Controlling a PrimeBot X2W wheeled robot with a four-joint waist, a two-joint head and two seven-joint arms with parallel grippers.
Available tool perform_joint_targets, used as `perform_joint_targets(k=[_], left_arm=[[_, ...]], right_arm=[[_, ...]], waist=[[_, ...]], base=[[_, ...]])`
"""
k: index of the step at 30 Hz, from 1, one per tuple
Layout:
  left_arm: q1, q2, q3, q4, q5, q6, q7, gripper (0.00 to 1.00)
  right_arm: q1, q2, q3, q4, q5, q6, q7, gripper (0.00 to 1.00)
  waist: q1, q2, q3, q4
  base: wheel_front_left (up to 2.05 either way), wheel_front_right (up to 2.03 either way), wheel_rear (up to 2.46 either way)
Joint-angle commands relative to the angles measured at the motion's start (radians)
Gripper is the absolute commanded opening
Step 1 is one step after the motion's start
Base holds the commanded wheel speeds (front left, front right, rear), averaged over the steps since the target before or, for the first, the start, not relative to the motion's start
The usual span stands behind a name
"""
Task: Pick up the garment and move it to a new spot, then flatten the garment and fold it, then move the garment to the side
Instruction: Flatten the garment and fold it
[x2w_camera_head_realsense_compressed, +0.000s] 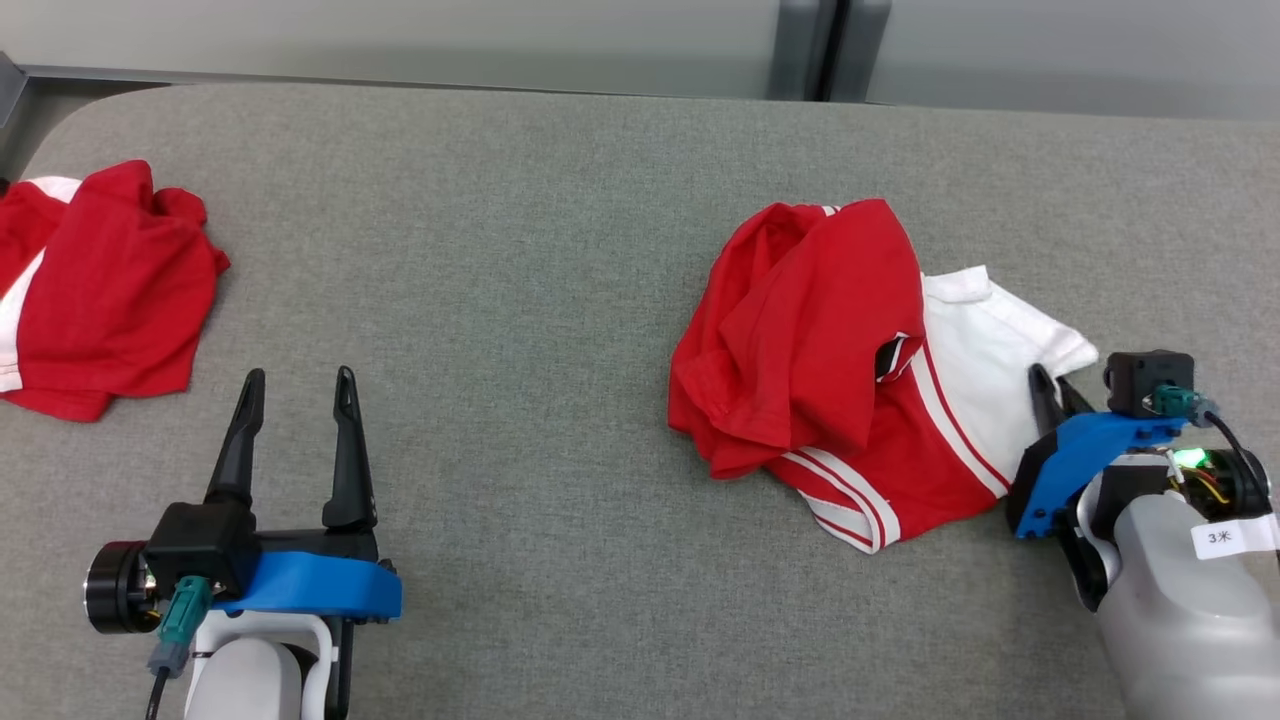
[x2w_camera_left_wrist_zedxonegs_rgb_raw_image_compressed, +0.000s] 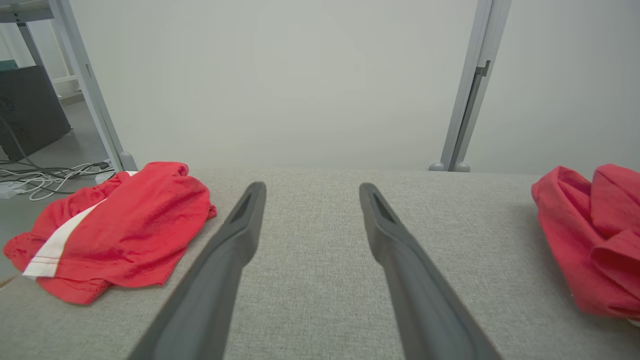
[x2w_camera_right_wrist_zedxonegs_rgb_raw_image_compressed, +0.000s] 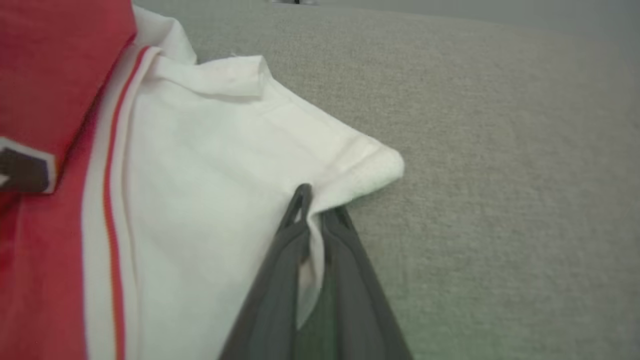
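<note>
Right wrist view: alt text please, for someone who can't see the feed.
The right hand is pinched shut on a red and white garment, gripping the edge of its white sleeve. The garment lies at the left of the view on a grey fabric surface.

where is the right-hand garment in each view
head view: garment right of centre, white part at the right gripper
left wrist view: garment at the right edge, red folds
right wrist view: garment over the left half, white edge pinched by the right gripper
shared landmark: grey tabletop under it
</note>
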Motion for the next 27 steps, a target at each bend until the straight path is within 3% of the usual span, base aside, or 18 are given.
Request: perform_joint_targets(k=[1,8,14,16,27], left_arm=[[-0.013,0.001,0.002,0.000,0.003,-0.004,-0.005,1.00],[0.024,-0.002,0.021,0.004,0.007,-0.004,-0.005,1.00],[0.055,-0.001,0.039,-0.011,0.008,-0.005,-0.005,1.00],[0.059,-0.001,0.044,-0.013,0.007,-0.005,-0.005,1.00],[0.077,-0.005,0.063,-0.016,0.001,-0.002,-0.005,1.00]], right_arm=[[-0.025,0.004,0.020,-0.005,0.010,0.003,-0.032,0.00],[-0.028,0.059,0.158,-0.124,0.094,0.002,-0.097,0.00],[0.011,0.104,0.382,-0.334,0.213,0.002,-0.100,0.00],[0.016,0.109,0.416,-0.364,0.231,0.002,-0.101,0.00],[0.083,0.115,0.908,-0.649,0.500,0.002,-0.095,0.00]], waist=[[0.0000,0.0000,-0.011,-0.001],[0.0000,0.0000,-0.079,0.000],[0.0000,0.0000,-0.121,0.016],[0.0000,0.0000,-0.124,0.020],[0.0000,0.0000,-0.132,0.067]], base=[[0.00,0.00,0.00],[0.00,0.00,0.00],[0.00,0.00,0.00],[0.00,0.00,0.00],[0.00,0.00,0.00]])
